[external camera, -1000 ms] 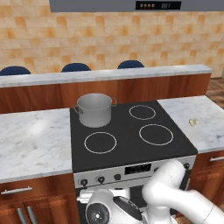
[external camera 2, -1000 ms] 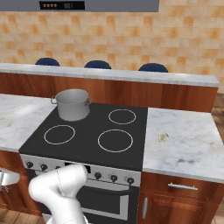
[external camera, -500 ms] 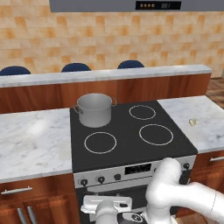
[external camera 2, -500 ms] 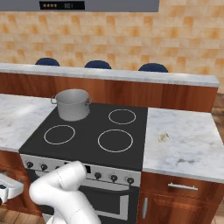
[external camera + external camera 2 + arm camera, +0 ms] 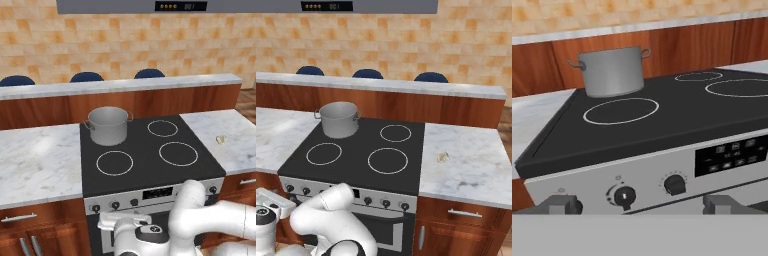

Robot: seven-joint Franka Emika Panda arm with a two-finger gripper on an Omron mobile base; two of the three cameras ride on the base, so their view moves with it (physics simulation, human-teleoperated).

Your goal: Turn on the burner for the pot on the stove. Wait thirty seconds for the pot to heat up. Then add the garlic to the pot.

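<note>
1. Far left, the counter [image 5: 40, 165] of grey marble, and low in front of it the pincer [image 5: 639, 204] hangs before the control strip, fingers spread as wide as they go and holding nothing.
2. Step in hand, by the look of it: the very first one, lighting the burner. No ring glows red, so the heat reads as still off.
3. The pot [image 5: 107, 125] sits on the back left ring of the stove [image 5: 150, 170], upright, handles out to the sides. From the base views its inside looks bare; the hand view cannot see over the rim.
4. Next move calls for picking the right knob [image 5: 624, 195]; two sit just ahead of the fingers, and which one rules the pot's ring cannot be told from here. The fingers must close round it and twist.
5. Far right, the garlic [image 5: 443, 157] waits on the right-hand counter, well apart from the pot.
</note>
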